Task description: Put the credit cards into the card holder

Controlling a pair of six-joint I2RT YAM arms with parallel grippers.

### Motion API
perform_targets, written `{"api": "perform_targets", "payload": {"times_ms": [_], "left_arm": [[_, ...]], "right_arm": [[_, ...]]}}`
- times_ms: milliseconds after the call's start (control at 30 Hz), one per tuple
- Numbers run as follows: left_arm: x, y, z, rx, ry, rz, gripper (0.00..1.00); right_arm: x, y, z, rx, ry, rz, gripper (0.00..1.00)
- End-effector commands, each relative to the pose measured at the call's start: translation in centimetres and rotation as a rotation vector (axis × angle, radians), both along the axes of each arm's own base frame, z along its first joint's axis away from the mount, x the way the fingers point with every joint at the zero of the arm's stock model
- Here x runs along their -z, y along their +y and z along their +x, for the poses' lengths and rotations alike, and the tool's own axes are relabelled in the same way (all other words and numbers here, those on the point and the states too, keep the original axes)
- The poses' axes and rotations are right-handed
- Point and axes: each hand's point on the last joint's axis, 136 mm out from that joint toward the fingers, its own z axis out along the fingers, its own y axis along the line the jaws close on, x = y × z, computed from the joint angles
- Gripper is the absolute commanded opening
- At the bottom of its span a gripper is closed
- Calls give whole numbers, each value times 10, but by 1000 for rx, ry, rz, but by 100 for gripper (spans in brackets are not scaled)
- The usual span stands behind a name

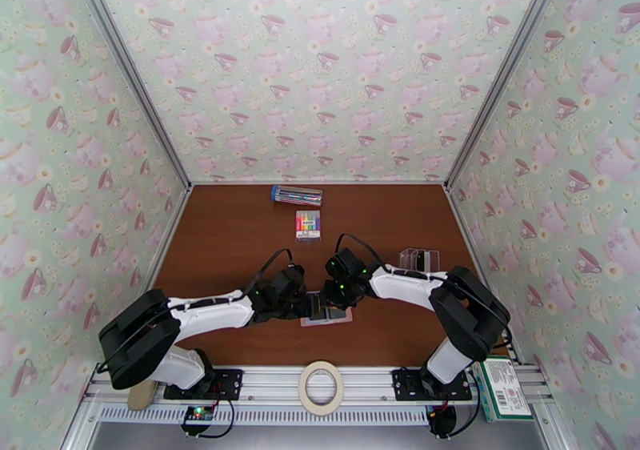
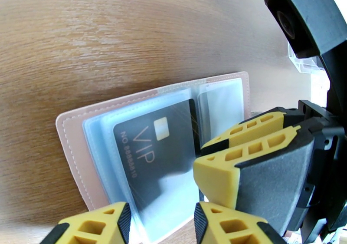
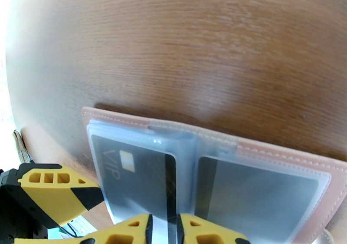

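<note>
The pink card holder (image 1: 322, 321) lies open on the brown table between both arms. Its clear sleeves (image 2: 173, 110) hold a dark grey VIP credit card (image 2: 147, 153) on one side and another dark card (image 3: 256, 192) on the other. My right gripper (image 3: 165, 232) hangs over the holder's middle fold, its jaws nearly together over the dark band (image 3: 169, 184) at the edge of the sleeved VIP card. My left gripper (image 2: 160, 227) is open, its fingers (image 2: 97, 225) straddling the holder's near edge. The right gripper (image 2: 200, 156) sits just beside it.
A clear stand (image 1: 420, 259) with thin upright cards is behind the right arm. A pack of rainbow markers (image 1: 308, 224) and a blue-ended pen box (image 1: 297, 195) lie toward the back. A tape roll (image 1: 321, 387) and a green box (image 1: 502, 389) rest on the near rail.
</note>
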Motion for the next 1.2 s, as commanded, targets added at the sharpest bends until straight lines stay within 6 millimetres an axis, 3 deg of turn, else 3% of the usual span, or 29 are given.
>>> {"api": "perform_targets", "payload": {"times_ms": [0, 300, 733, 933, 1167], "left_arm": [[-9, -16, 1, 33, -15, -45, 46], [-9, -17, 0, 35, -15, -45, 46], [-20, -5, 4, 7, -48, -28, 54], [-22, -3, 6, -3, -51, -35, 55], [-20, -4, 6, 0, -45, -35, 54]], "right_arm": [[-16, 27, 1, -46, -26, 105, 24], [-21, 33, -1, -62, -35, 114, 23], [-28, 17, 6, -56, -102, 23, 26], [-32, 21, 9, -51, -108, 41, 15], [-25, 22, 8, -56, -88, 36, 10]]}}
